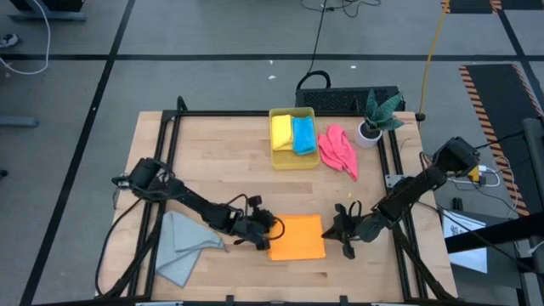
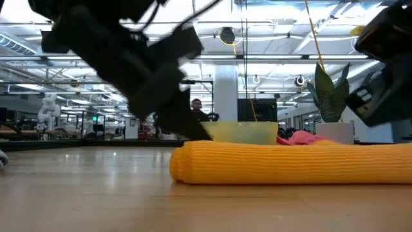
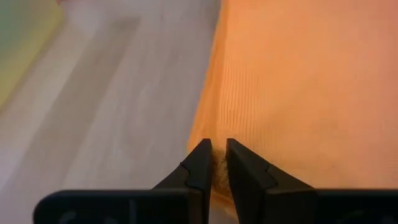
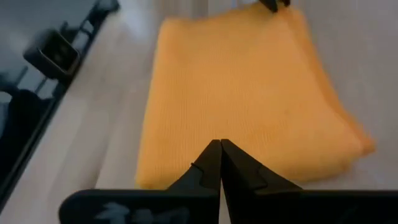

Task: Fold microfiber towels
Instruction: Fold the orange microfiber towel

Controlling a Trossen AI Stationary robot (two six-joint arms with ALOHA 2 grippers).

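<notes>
The orange towel (image 1: 297,237) lies folded, in several layers, on the wooden table near its front edge. My left gripper (image 1: 267,235) is at the towel's left edge, its fingers almost together with orange cloth between them (image 3: 217,167). My right gripper (image 1: 342,231) is shut at the towel's right edge, its tips (image 4: 219,147) over the cloth. A grey towel (image 1: 182,245) lies crumpled flat at the front left. A pink towel (image 1: 338,150) lies bunched beside the bin. A yellow towel (image 1: 281,132) and a blue towel (image 1: 303,134) lie in the bin. My left gripper pinches the orange towel's left edge (image 3: 205,124) between its two fingers (image 3: 200,163), coming from the table's left and slanting down. One layer or several, I cannot tell. The towel lies on the table (image 2: 290,162). My right gripper: I cannot tell whether its shut tips touch the towel.
A translucent yellow bin (image 1: 292,159) stands at the far middle of the table. A potted plant (image 1: 376,119) stands at the far right. A black frame (image 1: 170,127) runs around the table's edges. Bare wood (image 1: 229,170) lies between the bin and the arms.
</notes>
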